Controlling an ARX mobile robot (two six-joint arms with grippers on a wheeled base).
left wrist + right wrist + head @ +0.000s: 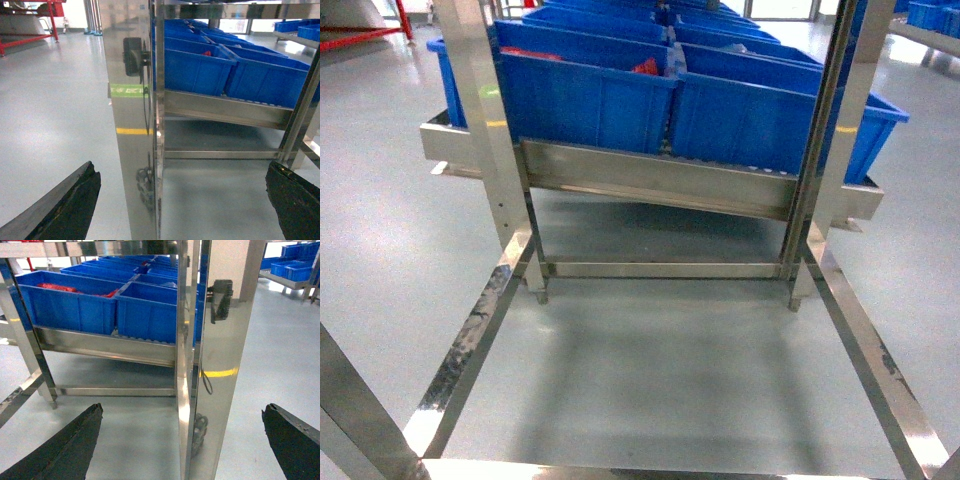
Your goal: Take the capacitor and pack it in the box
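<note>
Two pincers, left (182, 200) and right (182, 442), jaws spread wide, gripping nothing. Blue bins (600, 100) at 12 o'clock on steel rack (650, 175). No legible writing; box, capacitor unseen.

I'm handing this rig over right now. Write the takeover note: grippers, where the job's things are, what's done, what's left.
Left gripper: open, empty, facing a steel rack post.
Right gripper: open, empty, facing the opposite post.
Blue bins sit in rows on the rack's sloped shelf; red items show in some, too small to identify.
No capacitor can be made out, and the box is not in any view.
Done: nothing picked or packed.
Left: locate the capacitor and the box, pick, pack.
</note>
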